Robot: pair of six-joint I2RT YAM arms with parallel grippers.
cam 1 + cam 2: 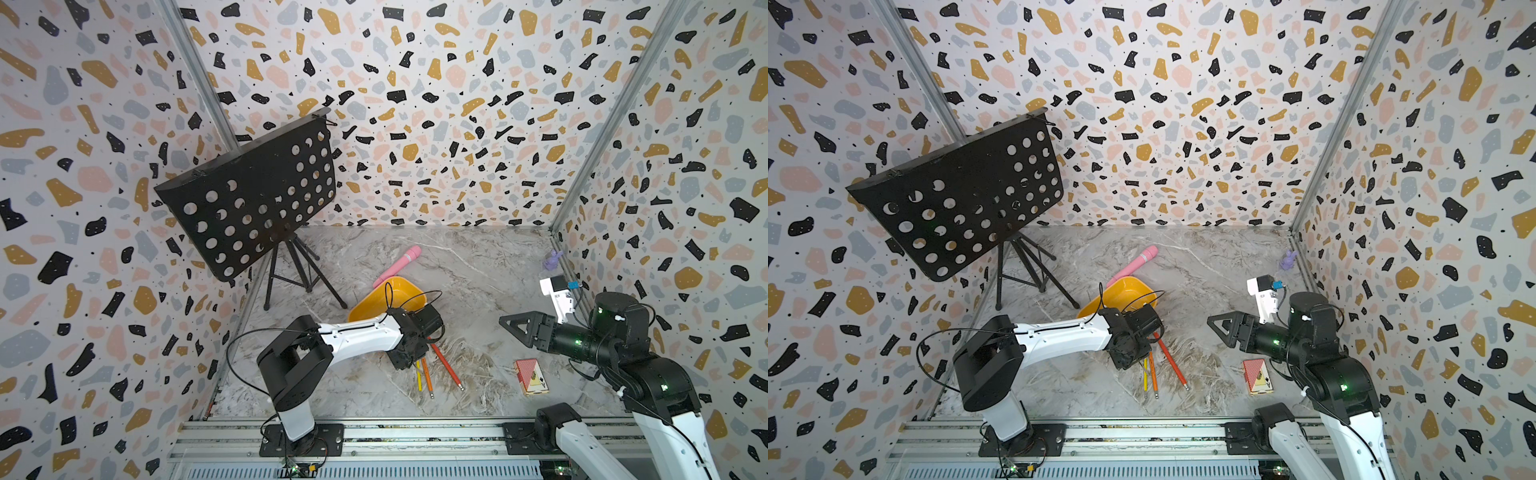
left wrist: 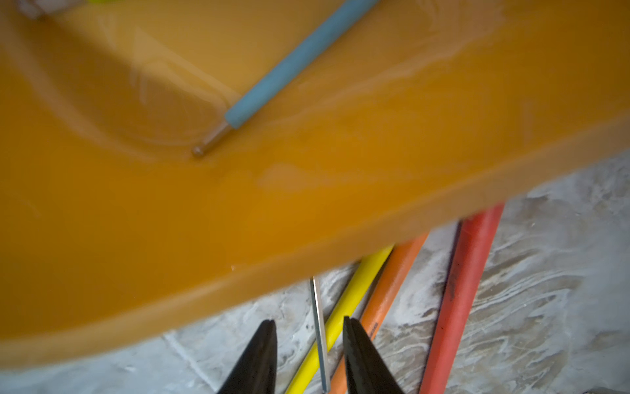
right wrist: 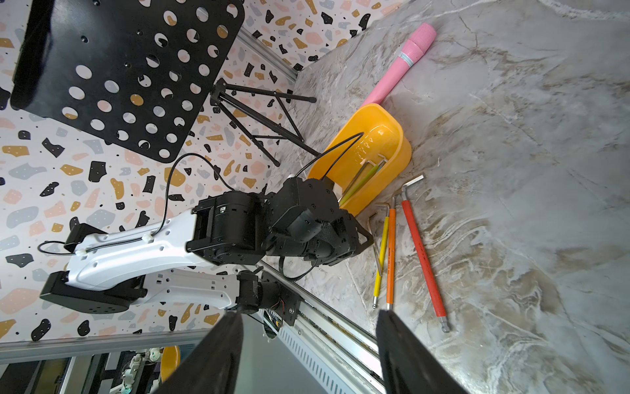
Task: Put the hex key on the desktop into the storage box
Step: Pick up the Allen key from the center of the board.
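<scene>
Black perforated metal fills the left: a music stand (image 1: 249,195) on its tripod. Right of it the left gripper (image 2: 308,322) hangs low over the desktop (image 1: 478,270). Its jaws are narrowly apart, with a thin bare steel hex key (image 2: 320,341) lying flat between them; neither jaw grips it.

Just beyond sits the storage box (image 1: 409,291), with a blue-sleeved hex key (image 2: 289,68) inside and a pink cylinder (image 1: 397,266) behind its far rim. From its near rim, 3 sleeved keys lie on the marble: yellow hex key (image 1: 418,376), orange hex key (image 1: 427,380) and red hex key (image 1: 446,365).

Further right lies a red card box (image 1: 530,376). Above it the right gripper (image 3: 308,314) is raised, its jaws wide apart and holding nothing. A purple figure (image 1: 552,259) stands by the right wall.
</scene>
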